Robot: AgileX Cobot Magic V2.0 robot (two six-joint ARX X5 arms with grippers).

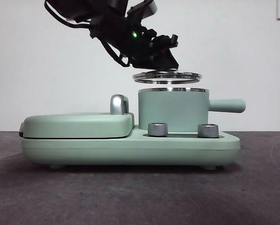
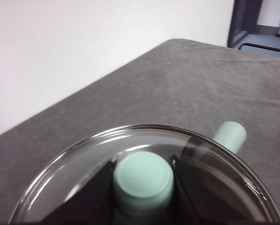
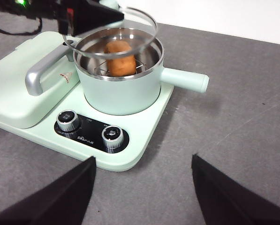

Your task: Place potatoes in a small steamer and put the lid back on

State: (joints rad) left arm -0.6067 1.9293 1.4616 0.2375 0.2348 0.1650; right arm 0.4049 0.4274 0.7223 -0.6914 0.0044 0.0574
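Overhead, lid (image 1: 167, 76) above small steamer (image 1: 173, 110)

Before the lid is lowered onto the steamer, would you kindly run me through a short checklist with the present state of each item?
1. Potato inside the small steamer: ok, it lies in the steel basket.
2. Left gripper has the lid by its knob: ok, jaws clamp both sides.
3. Lid above the pot: ok, it hangs just over the rim, not touching.
4. Lid level: ok, looks level in the front view.
5. Lid centred over the rim: cannot tell; it looks a little offset toward the grill plate.
6. Right gripper out of the way: ok, open, back from the cooker.
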